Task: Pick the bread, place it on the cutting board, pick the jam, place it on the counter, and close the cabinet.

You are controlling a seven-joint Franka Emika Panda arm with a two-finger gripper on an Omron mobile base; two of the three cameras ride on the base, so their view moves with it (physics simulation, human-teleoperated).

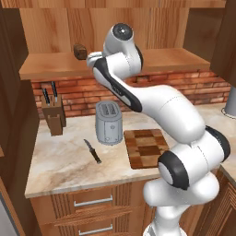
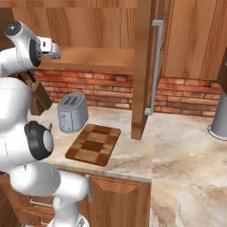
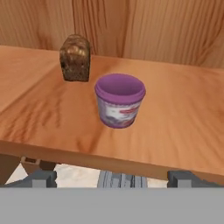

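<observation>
As the tool hangs wide open before the cabinet shelf, empty: bread at shelf rear, jam just in front. Risk: reaching past may topple the jam.

My arm is glossy white, with rounded segments, black bands at the joints and a grey cap above the toaster.
</observation>
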